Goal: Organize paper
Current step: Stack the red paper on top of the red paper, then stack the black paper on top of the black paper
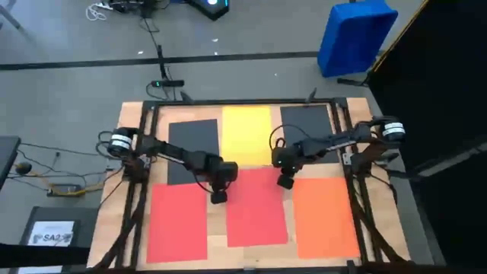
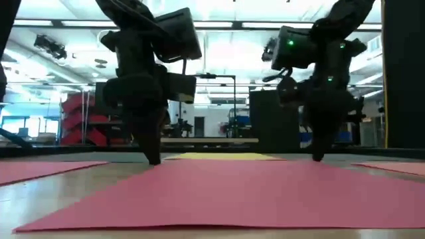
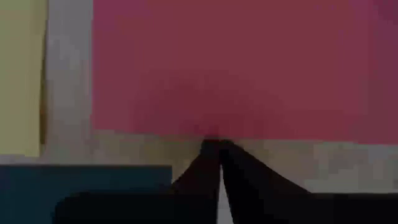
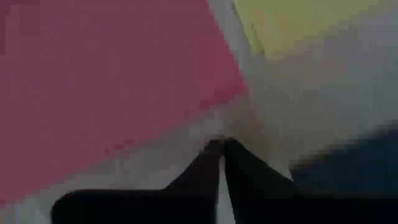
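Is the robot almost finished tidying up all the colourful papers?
Yes, it seems. Six flat sheets lie in two neat rows on the wooden table, none stacked: two dark grey, one yellow, two red, one orange. In hand: the shut left gripper and shut right gripper have their tips by the left and right edges of the middle red sheet, toward its far end. Only straightening the middle red sheet looks left to do.
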